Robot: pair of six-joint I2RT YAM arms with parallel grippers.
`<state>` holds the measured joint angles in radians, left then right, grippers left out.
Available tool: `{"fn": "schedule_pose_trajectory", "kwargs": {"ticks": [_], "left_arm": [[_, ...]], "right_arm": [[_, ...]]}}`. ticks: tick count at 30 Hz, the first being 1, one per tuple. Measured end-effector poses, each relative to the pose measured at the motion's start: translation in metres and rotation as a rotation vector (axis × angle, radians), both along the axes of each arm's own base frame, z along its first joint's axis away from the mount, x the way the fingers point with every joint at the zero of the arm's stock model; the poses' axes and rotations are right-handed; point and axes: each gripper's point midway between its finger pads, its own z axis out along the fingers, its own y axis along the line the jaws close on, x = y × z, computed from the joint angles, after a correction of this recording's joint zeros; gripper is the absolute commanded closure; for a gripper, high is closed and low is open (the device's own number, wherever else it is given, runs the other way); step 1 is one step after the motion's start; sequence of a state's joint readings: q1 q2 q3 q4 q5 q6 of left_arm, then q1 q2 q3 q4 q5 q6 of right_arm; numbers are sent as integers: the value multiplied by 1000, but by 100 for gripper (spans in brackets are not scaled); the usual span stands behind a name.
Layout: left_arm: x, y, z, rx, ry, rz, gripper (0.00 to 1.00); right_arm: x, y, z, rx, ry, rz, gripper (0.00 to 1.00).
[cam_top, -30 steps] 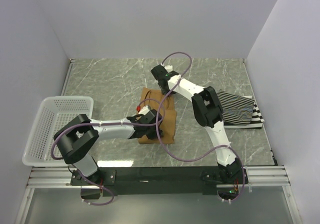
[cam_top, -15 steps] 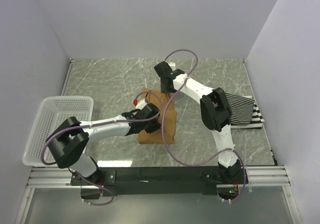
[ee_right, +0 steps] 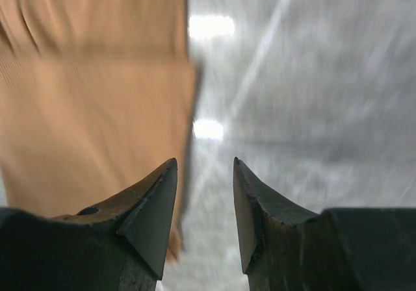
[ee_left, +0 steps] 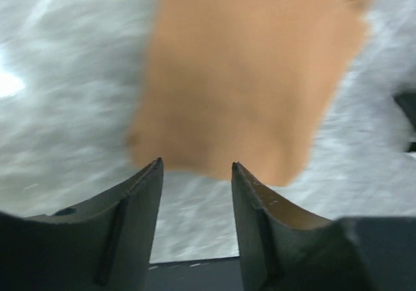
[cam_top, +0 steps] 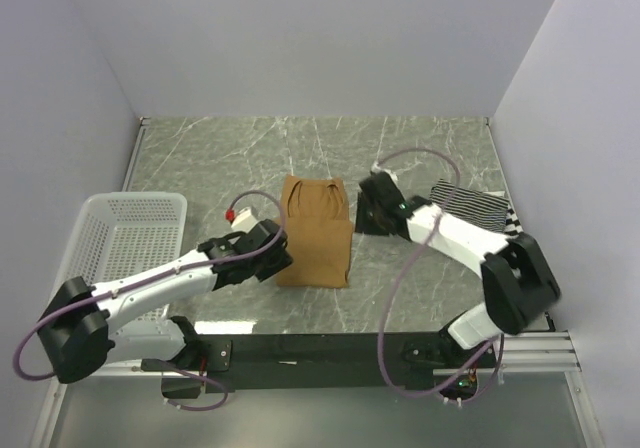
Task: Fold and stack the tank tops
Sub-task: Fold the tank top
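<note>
The plain tan-brown tank top (cam_top: 316, 232) lies folded in a long rectangle mid-table, straps at its far end. My left gripper (cam_top: 279, 259) sits just off its near-left edge, open and empty; the left wrist view shows the tan top (ee_left: 247, 76) blurred beyond the left gripper (ee_left: 196, 167). My right gripper (cam_top: 363, 218) hovers beside the top's right edge, open with nothing between its fingers. In the right wrist view the right gripper (ee_right: 205, 164) is over bare table next to the tan top (ee_right: 91, 96). The thin-striped top (cam_top: 472, 206) lies on the wide-striped top (cam_top: 513, 228) at the right.
A white mesh basket (cam_top: 100, 230) stands at the left edge of the grey marbled table (cam_top: 230, 158). Walls close the table on three sides. Purple cables loop off both arms.
The left gripper opened, let go of the tan top and drew back to the left. The right arm swung from the top's far end round to its right side.
</note>
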<state>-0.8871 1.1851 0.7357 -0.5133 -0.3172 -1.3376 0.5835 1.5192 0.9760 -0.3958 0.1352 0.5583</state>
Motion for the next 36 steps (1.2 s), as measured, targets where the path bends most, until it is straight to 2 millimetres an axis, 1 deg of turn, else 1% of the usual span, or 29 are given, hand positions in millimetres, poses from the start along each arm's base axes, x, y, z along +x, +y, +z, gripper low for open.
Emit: {"fn": "schedule_pose_trajectory", "kwargs": {"ticks": [2, 4, 7, 8, 12, 17, 20, 24, 27, 30, 36], "left_arm": [[-12, 14, -11, 18, 25, 10, 46], [-24, 27, -23, 29, 44, 14, 45], [-36, 37, -34, 21, 62, 12, 46], [-38, 38, -36, 12, 63, 11, 46], [-39, 34, -39, -48, 56, 0, 45], [-36, 29, -48, -127, 69, 7, 46], [-36, 31, -56, -153, 84, 25, 47], [-33, 28, -55, -191, 85, 34, 48], [-31, 26, -57, -209, 88, 41, 50], [-33, 27, -64, -212, 106, 49, 52], [-30, 22, -65, -245, 115, 63, 55]], "right_arm": [[-27, -5, -12, 50, 21, 10, 52], [-56, -8, -30, 90, 57, 20, 52], [-96, -6, -55, 127, 127, 48, 52], [-105, -3, -59, 150, 136, 52, 52], [-115, 11, -48, 292, 97, 44, 52], [-129, 16, -51, 394, 99, -2, 51], [-131, 19, -48, 437, 100, -22, 50], [-133, 22, -43, 490, 86, -44, 50], [-136, 21, -47, 507, 97, -64, 50], [-141, 22, -50, 517, 111, -72, 50], [-149, 27, -49, 554, 97, -57, 47]]}}
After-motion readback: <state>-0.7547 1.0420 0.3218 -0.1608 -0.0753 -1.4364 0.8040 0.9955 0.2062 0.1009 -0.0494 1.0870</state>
